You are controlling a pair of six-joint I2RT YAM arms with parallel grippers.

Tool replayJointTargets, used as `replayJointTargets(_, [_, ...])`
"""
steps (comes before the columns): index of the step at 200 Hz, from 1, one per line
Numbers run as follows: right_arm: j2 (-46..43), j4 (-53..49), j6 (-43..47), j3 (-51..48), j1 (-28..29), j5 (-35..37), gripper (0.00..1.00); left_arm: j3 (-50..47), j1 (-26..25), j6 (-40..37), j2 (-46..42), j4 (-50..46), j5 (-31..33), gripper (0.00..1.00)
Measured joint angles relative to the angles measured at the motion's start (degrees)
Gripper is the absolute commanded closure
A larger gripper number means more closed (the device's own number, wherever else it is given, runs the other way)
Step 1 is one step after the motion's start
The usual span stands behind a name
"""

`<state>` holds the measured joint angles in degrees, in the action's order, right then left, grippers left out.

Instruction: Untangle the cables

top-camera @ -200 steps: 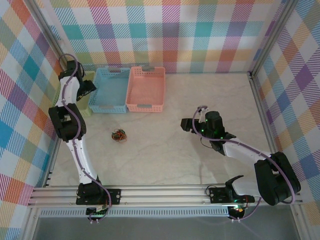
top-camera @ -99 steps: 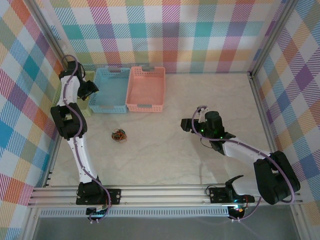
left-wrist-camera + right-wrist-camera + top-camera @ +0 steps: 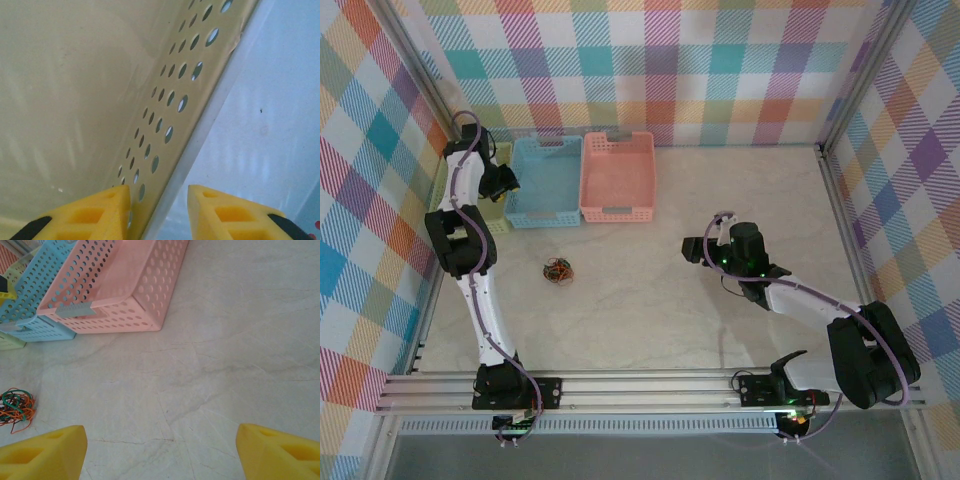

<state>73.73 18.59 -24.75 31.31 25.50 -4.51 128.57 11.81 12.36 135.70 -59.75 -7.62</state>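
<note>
Left end effector [image 3: 159, 194] astride a basket wall, cables nearward of it
Its fingers stand apart around the yellow-green basket [image 3: 75, 80] wall; whether they pinch it, I cannot tell. Right end effector [image 3: 161, 430] gapes wide. The cable tangle [image 3: 558, 270], a roundish clump, lies on the worktop [image 3: 650, 310], nearer the far-outstretched left arm.

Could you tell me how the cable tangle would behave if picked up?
The cable tangle is probably floppy and light: thin strands in loose loops. Lifting one strand would likely drag the interlaced others along.
</note>
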Motion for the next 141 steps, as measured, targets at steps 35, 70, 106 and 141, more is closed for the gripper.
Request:
replayJointTargets(35, [0.0, 0.0, 0.0, 0.0, 0.0, 0.0, 0.21, 0.5, -2.3, -0.7, 0.9, -1.0, 1.4, 0.68])
replayJointTargets(70, [-0.1, 0.0, 0.2, 0.0, 0.0, 0.5, 0.21, 1.7, -4.1, -2.4, 1.5, -3.0, 2.3, 0.83])
replayJointTargets(106, [-0.1, -0.1, 0.2, 0.0, 0.0, 0.7, 0.21, 3.0, -5.8, -4.3, 1.7, -3.6, 2.8, 0.95])
replayJointTargets(141, [-0.2, -0.3, 0.2, 0.0, 0.0, 0.9, 0.21, 3.0, -8.0, -4.3, 1.8, -4.3, 3.8, 1.00])
